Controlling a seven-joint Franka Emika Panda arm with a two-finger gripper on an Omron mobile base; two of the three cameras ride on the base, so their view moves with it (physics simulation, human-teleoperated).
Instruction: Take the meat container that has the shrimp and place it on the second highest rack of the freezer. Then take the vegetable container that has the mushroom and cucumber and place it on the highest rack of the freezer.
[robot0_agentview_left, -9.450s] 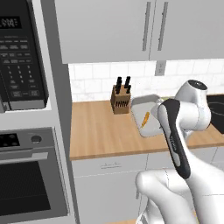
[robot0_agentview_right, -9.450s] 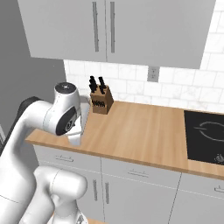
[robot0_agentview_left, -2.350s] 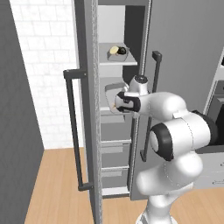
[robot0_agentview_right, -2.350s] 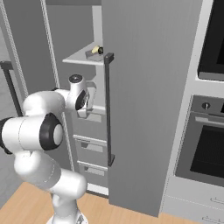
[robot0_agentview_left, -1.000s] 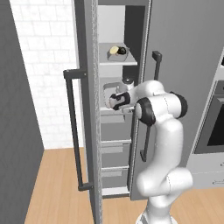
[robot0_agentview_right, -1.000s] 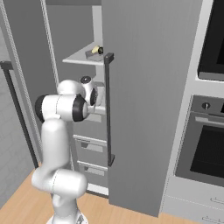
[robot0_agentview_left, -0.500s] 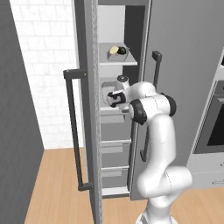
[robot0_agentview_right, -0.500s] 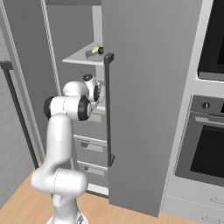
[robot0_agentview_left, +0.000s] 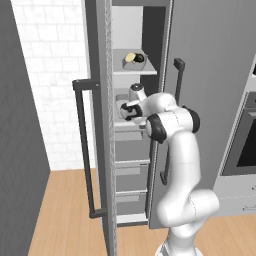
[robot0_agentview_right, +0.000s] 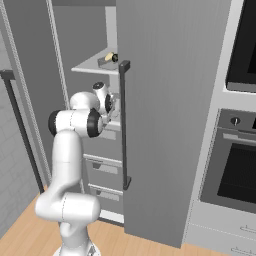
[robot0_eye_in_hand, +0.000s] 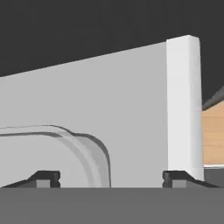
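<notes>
Clear plastic container (robot0_eye_in_hand: 65, 151) resting on second-highest grey freezer rack (robot0_agentview_left: 125, 125), rounded corner just ahead between spread-open jaws (robot0_eye_in_hand: 111, 177), long side running left across them; other container (robot0_agentview_left: 134, 59) up on highest rack (robot0_agentview_left: 131, 71).

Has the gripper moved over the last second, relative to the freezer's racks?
Yes. The gripper has pushed deeper into the freezer at the second highest rack, below the top rack, and its jaws have opened.
</notes>
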